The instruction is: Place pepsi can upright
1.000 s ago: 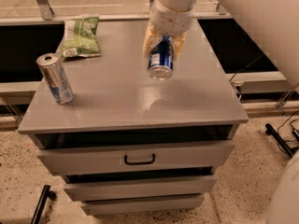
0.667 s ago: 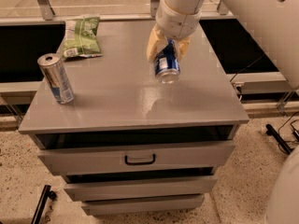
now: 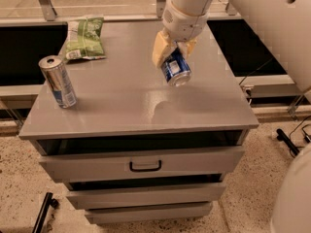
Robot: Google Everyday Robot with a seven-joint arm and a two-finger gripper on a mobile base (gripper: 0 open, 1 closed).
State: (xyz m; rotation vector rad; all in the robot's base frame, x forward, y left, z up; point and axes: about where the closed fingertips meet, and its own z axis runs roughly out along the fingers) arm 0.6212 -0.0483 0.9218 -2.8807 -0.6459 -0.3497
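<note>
We see the gripper (image 3: 175, 52) above the far right part of the grey worktop (image 3: 121, 101), its pale fingers (image 3: 161, 48) clamped on the pepsi can (image 3: 175, 68). The can is dark blue with white marks that we cannot read as letters. It hangs clear of the worktop and tilted, its long axis slanting from the fingers down toward the near right, with one silver end facing down and toward us. At the near left stands a taller silver can (image 3: 58, 81) with blue marks, upright. Beyond it, at the far left, lies a green snack bag (image 3: 85, 38); we cannot read its print.
</note>
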